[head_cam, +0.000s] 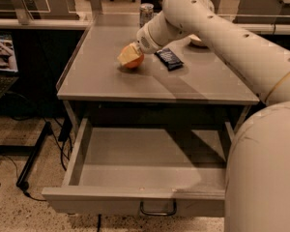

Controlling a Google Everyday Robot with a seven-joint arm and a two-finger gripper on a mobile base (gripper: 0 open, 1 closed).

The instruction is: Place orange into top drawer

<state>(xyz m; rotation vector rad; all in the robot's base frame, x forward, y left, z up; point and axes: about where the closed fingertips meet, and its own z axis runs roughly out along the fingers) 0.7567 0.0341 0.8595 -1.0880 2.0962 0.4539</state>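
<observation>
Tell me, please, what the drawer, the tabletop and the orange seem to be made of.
The drawer looks like painted sheet metal: matte grey, thin folded walls, and a shiny wire pull. The tabletop is smooth grey, metal or laminate; its soft sheen leaves that open. The orange shows matte, bright fruit skin, partly hidden by the hand at its upper left.
</observation>
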